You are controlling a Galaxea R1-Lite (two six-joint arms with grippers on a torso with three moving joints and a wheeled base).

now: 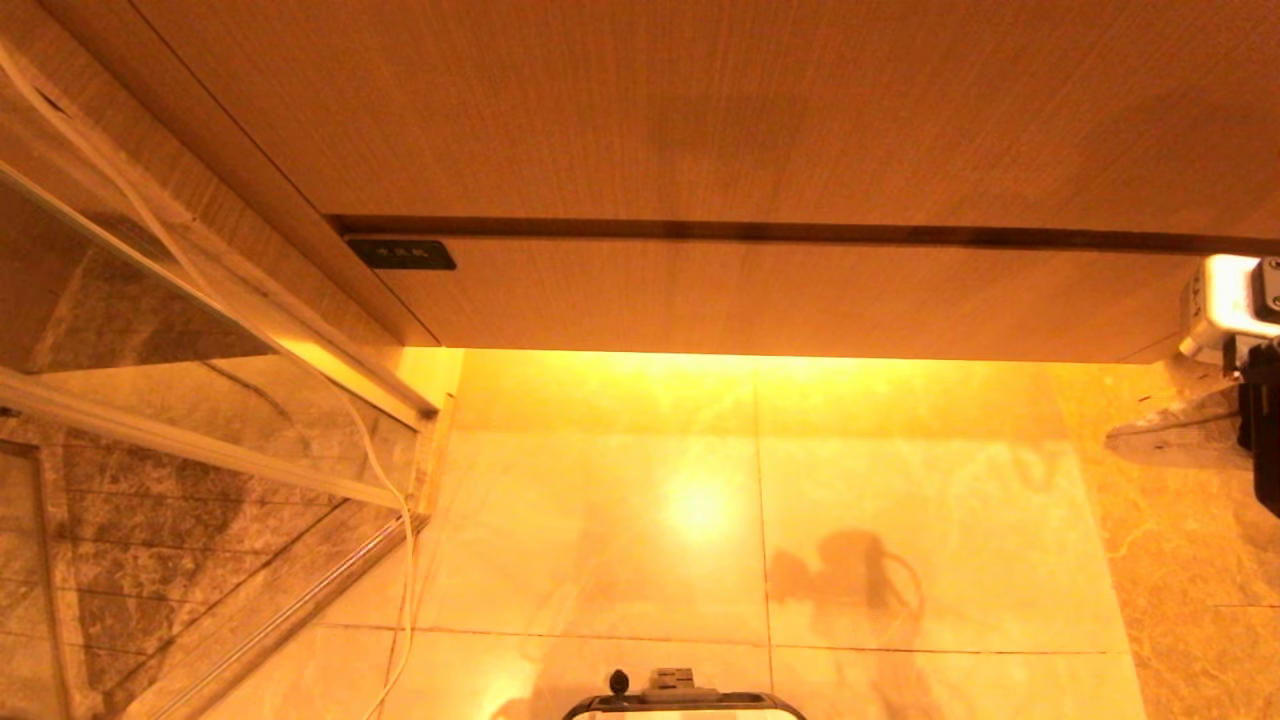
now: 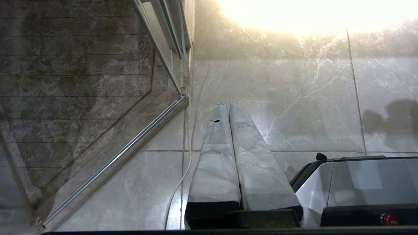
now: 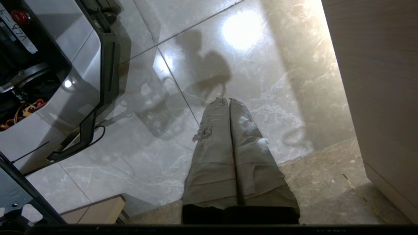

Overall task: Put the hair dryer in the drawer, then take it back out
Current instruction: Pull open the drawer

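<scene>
The drawer (image 1: 760, 300) is pushed in flush under the taller wood panel (image 1: 700, 100), with its small dark label (image 1: 400, 254) at the left corner. The hair dryer is out of view in every picture. My right arm (image 1: 1235, 310) comes in at the far right edge of the head view, level with the drawer's right end. In the right wrist view my right gripper (image 3: 226, 100) hangs over the floor tiles beside the wood cabinet face (image 3: 375, 81), its taped fingers pressed together with nothing between them. My left gripper (image 2: 226, 105) is parked low over the floor, shut and empty.
A glass shower partition with a metal rail (image 1: 200, 420) stands at the left, and a white cable (image 1: 400, 560) runs down beside it. My own base (image 1: 685, 705) shows at the bottom edge. Glossy marble floor (image 1: 620, 520) lies in front of the cabinet.
</scene>
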